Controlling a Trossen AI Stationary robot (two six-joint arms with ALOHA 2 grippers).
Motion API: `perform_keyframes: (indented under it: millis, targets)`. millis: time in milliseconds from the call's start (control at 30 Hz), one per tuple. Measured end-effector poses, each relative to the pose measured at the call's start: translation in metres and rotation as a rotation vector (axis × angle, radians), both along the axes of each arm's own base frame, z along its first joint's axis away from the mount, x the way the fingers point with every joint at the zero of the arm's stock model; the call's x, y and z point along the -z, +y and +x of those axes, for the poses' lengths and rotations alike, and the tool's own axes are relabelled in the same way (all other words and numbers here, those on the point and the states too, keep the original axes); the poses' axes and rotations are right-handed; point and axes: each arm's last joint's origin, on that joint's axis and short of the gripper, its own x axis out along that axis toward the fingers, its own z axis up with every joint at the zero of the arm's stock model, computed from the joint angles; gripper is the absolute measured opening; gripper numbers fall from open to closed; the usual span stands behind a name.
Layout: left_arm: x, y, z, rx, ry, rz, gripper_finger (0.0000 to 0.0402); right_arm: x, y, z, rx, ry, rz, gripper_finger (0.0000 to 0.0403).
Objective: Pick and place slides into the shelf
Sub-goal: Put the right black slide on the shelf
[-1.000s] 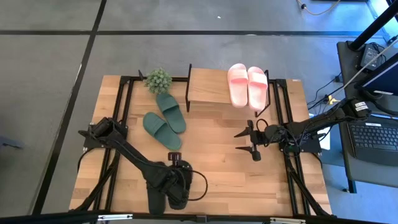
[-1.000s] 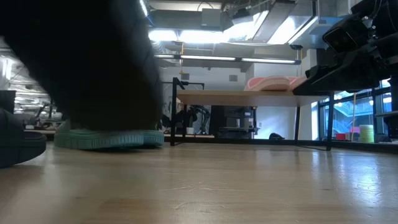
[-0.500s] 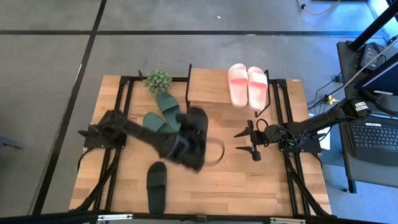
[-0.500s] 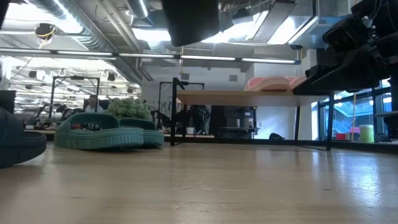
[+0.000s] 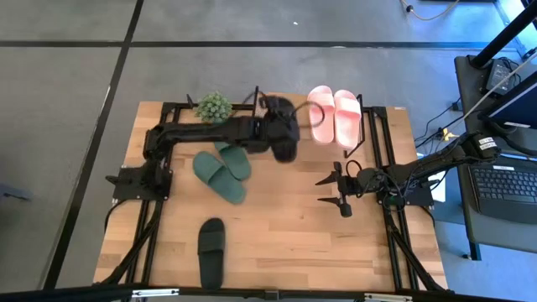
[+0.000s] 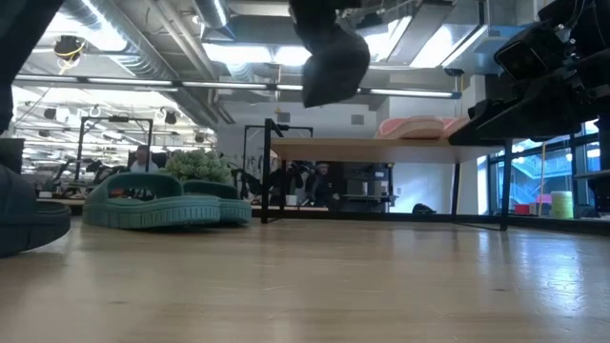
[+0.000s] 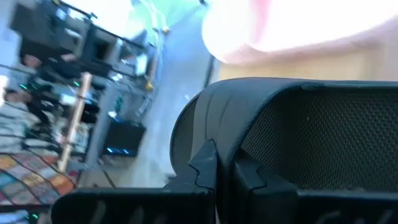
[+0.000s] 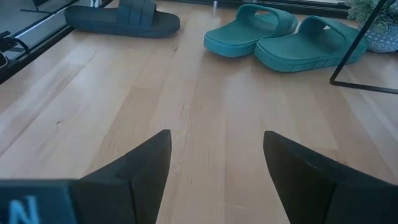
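Observation:
My left gripper [image 5: 273, 127] is shut on one black slide [image 5: 285, 149] and holds it over the shelf [image 5: 262, 109] at the table's far side. The low view shows this slide [image 6: 334, 57] hanging above the shelf's plank top [image 6: 381, 148]. The pink pair [image 5: 335, 116] lies flat on the right part of that top. The green pair [image 5: 222, 164] rests sole-down on the table, left of the shelf. The second black slide [image 5: 211, 252] lies near the table's near edge. My right gripper [image 5: 336, 191] waits open over the table's right half. My left gripper [image 7: 227, 177] pinches the black slide between its two fingers at a curved edge [image 7: 217, 146]; strap or sole, I cannot tell. The slide is lifted clear and hangs tilted below the gripper, above the shelf's top.
A small potted plant [image 5: 213, 107] stands at the shelf's left, behind the green pair. Black metal frames [image 5: 369, 134] run along both sides of the table. The right wrist view shows bare wood [image 8: 205, 112] between my right gripper and the green slides [image 8: 286, 37].
My left gripper has lifted one black slide from the table's near edge, then carried it up and toward the far edge until it hangs over the shelf. The other black slide has stayed at the near edge. My right arm has kept still.

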Motion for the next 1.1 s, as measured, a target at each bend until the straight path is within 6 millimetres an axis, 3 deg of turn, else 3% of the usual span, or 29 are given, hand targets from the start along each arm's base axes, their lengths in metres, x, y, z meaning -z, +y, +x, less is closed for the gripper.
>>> perform_keyframes:
  millis: [200, 467, 700, 1100]
  targets:
    - [0.000, 0.033, 0.016, 0.029, -0.025, 0.089, 0.0002, 0.000, 0.000, 0.000, 0.002, 0.005, 0.005, 0.0255]
    - [0.027, 0.067, 0.029, 0.040, 0.029, 0.059, 0.0002, 0.004, 0.000, -0.002, 0.021, 0.047, 0.042, 0.0255]
    - [0.039, 0.094, 0.036, 0.025, -0.028, 0.055, 0.0002, 0.004, 0.000, -0.002, 0.025, 0.054, 0.051, 0.0255]
    - [0.043, 0.103, 0.035, -0.027, -0.079, 0.028, 0.0002, 0.005, 0.000, -0.002, 0.029, 0.059, 0.059, 0.0255]
